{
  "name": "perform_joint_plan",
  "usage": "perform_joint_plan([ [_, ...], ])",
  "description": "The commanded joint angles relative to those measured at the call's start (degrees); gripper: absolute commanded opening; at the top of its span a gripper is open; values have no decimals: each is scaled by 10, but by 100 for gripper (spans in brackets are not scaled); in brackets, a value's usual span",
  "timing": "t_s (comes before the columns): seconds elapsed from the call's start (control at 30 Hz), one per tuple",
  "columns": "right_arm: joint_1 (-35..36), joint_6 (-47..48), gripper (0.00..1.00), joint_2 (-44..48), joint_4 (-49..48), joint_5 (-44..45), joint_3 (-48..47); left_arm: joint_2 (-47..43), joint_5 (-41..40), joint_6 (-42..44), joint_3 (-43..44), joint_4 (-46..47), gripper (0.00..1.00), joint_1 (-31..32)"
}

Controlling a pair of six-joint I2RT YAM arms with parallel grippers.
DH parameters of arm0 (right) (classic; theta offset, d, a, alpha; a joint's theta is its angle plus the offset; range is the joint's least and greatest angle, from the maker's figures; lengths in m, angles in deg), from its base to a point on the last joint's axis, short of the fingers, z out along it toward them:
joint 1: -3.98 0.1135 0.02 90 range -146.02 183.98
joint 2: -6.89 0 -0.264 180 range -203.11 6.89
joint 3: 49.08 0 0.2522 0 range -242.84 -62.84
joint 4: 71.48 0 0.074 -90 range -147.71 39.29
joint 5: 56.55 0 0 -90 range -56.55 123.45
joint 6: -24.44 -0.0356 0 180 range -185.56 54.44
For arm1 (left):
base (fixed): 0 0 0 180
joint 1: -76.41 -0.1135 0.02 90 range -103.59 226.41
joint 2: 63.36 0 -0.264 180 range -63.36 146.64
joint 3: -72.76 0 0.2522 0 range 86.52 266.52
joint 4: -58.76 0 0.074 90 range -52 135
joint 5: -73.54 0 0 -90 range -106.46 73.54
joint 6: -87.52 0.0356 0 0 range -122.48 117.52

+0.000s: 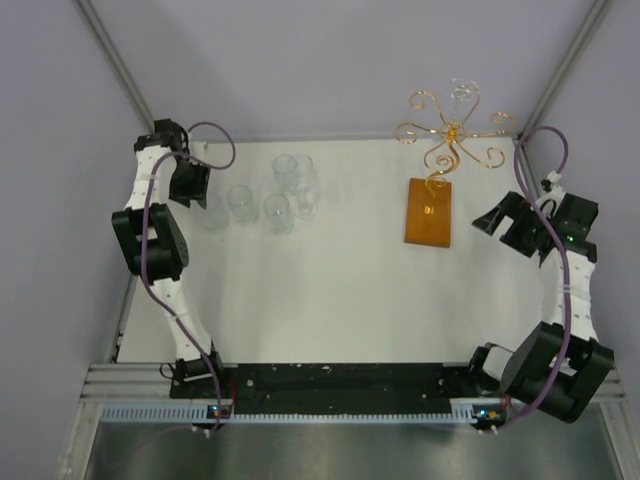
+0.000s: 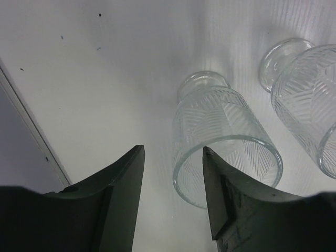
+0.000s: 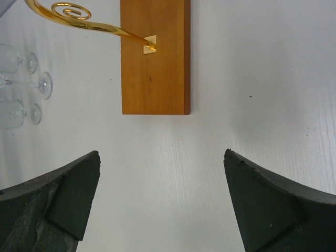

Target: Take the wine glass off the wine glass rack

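The wine glass rack is a gold wire stand with curled arms on an orange-brown wooden base, at the back right of the table. A clear wine glass hangs faintly visible on a far arm. My right gripper sits right of the base, wide open and empty; its wrist view shows the base and gold stem ahead. My left gripper is at the back left, open, with part of a clear glass's rim in the gap. A patterned glass stands upright just beyond its right finger.
Several clear glasses stand grouped on the table's left half beside my left gripper; another is close on its right. The table's left edge runs near that gripper. Grey walls enclose the table.
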Motion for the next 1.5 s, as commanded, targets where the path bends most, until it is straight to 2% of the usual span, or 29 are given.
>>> perform_joint_plan([
  [0.0,-3,39,99,24,22,-27,-52,-90,5,-37,-19,14,55,-1],
  [0.17,-3,65,99,53,102,7,-111,-184,17,-49,-74,15,57,10],
  [0.33,-3,47,97,31,115,62,-189,-258,34,-42,-126,12,58,44],
  [0.4,-4,44,95,4,117,81,-234,-277,45,-31,-122,12,59,78],
  [0.53,-4,54,91,-51,115,82,-313,-296,115,-15,-77,38,59,159],
  [0.7,-2,75,89,-105,114,78,-374,-308,177,-8,-57,120,59,273],
  [0.8,6,90,88,-126,113,75,-410,-284,176,-5,-42,173,61,346],
  [1.0,49,141,88,-148,129,92,-456,-162,152,-8,83,206,61,443],
  [1.2,76,176,88,-131,142,107,-449,-69,140,-17,187,248,61,486],
  [1.47,97,211,88,-92,157,94,-419,-13,110,-13,221,311,63,524],
])
